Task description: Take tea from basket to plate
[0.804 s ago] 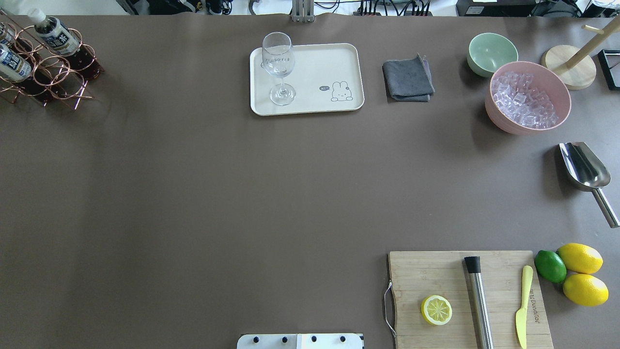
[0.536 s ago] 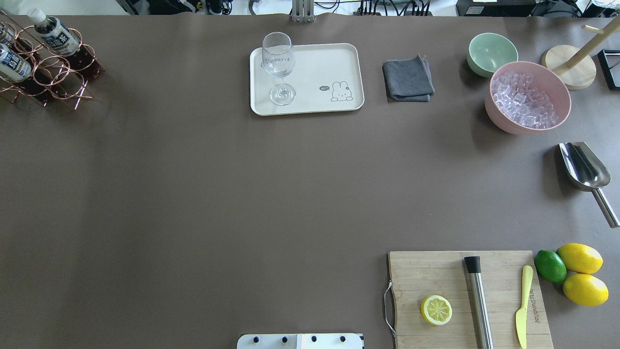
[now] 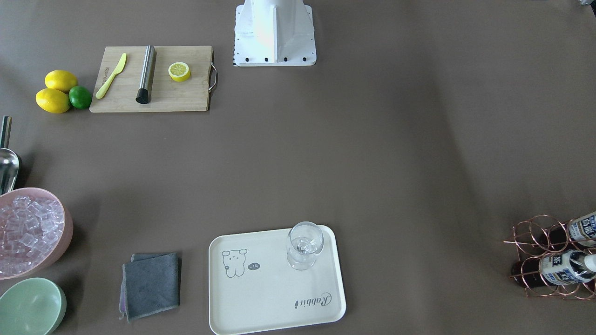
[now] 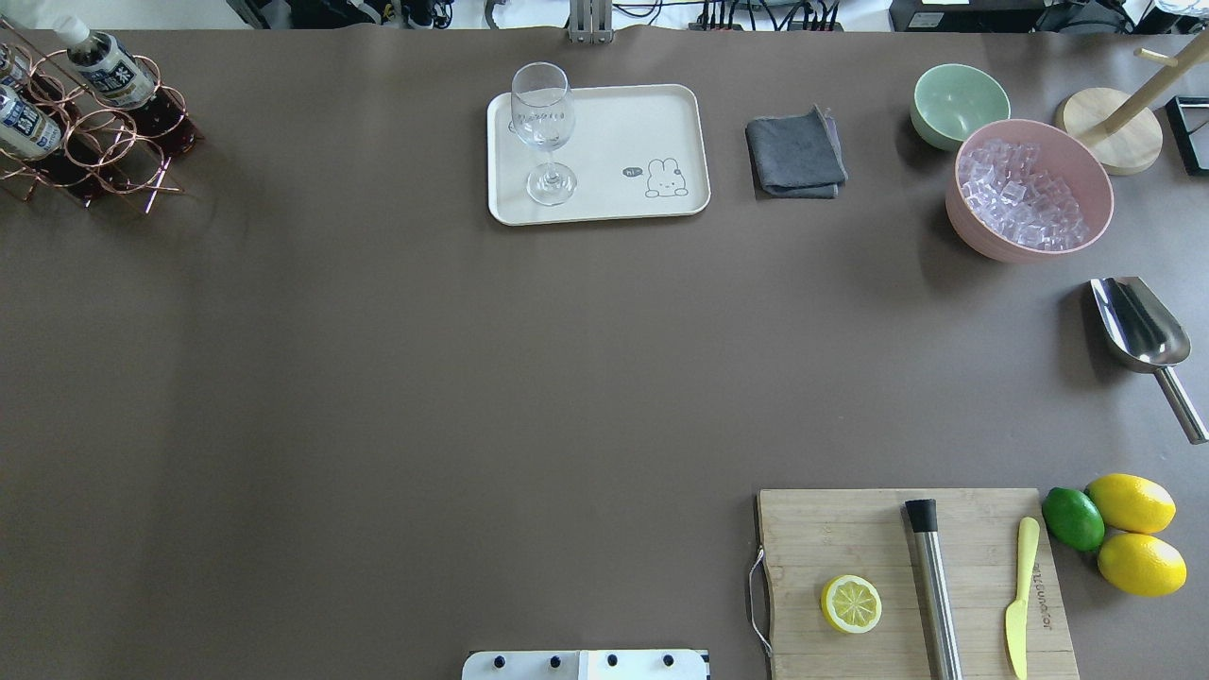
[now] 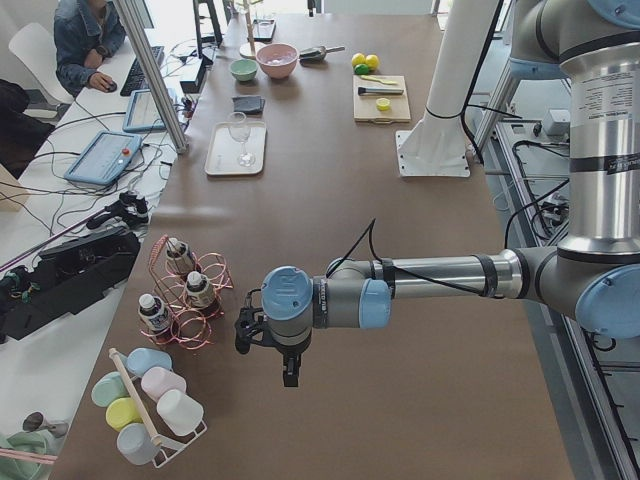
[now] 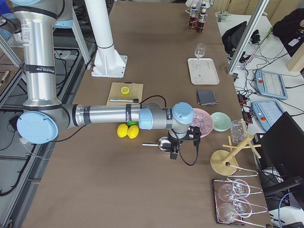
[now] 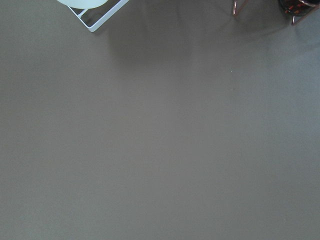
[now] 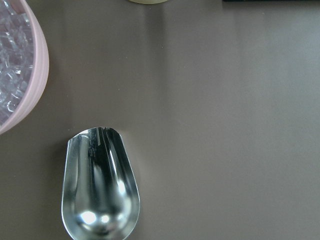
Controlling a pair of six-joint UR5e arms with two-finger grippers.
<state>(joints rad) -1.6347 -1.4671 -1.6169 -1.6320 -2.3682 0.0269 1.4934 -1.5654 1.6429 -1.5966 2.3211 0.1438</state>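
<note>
Three tea bottles (image 4: pixel 106 68) with white caps stand in the copper wire basket (image 4: pixel 113 156) at the table's far left corner; they also show in the front view (image 3: pixel 563 272) and the left side view (image 5: pixel 198 290). The cream plate (image 4: pixel 623 123) lies at the far middle and shows in the front view (image 3: pixel 260 288). My left gripper (image 5: pixel 288 372) hangs over bare table beside the basket. My right gripper (image 6: pixel 175 153) hangs over the scoop. Both show only in side views, so I cannot tell whether they are open or shut.
A wine glass (image 4: pixel 545 132) stands on the plate's left part. Grey cloth (image 4: pixel 795 153), green bowl (image 4: pixel 959 102), pink ice bowl (image 4: pixel 1030 189) and metal scoop (image 4: pixel 1138 331) lie right. A cutting board (image 4: pixel 850 538) sits near right. A cup rack (image 5: pixel 150 410) stands beside the basket.
</note>
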